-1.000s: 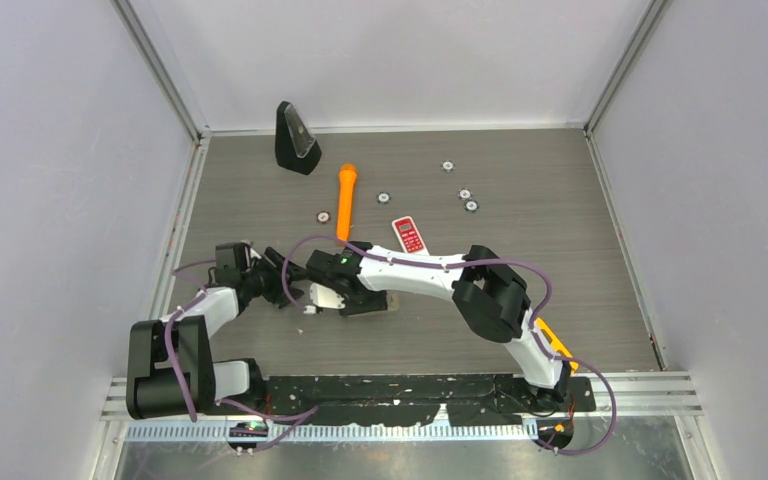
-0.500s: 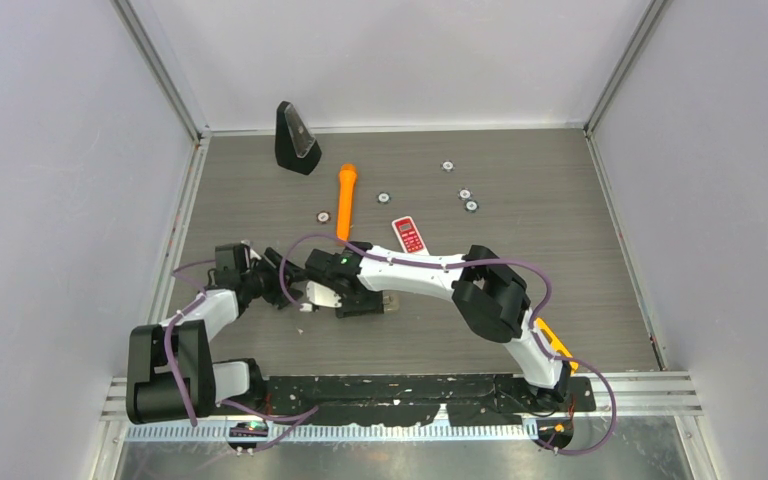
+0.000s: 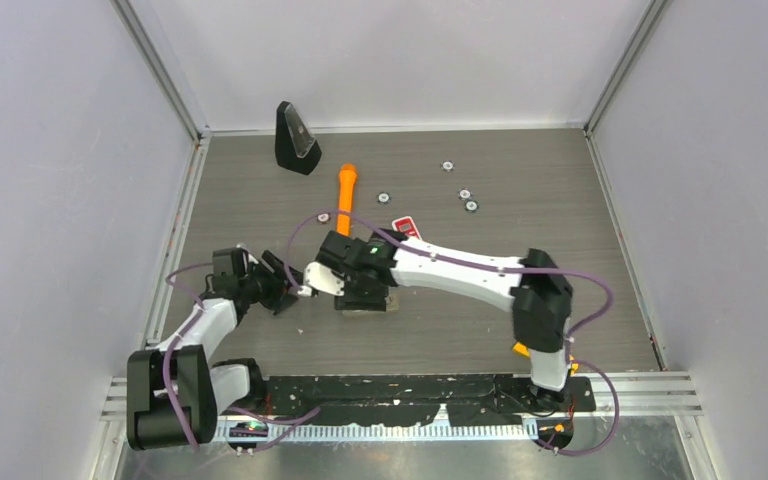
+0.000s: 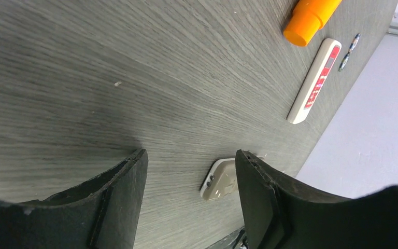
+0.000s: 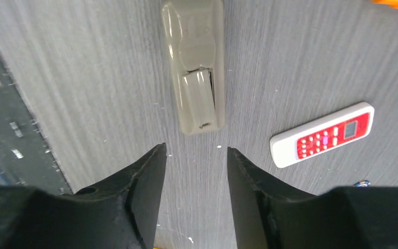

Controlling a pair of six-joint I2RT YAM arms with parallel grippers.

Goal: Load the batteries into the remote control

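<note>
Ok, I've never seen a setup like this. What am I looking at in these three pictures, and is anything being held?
Two robot arms are bolted at the near edge of a table. The wide picture looks down from above. The other two come from a camera on each wrist, so the dark shapes at the bottom are that arm's own fingers. The left gripper and right gripper both stand open and hold nothing. Just beyond the right one lies a beige remote, back up. Also on the table are a red-and-white remote, an orange stick, a black wedge, and small round discs.
</note>
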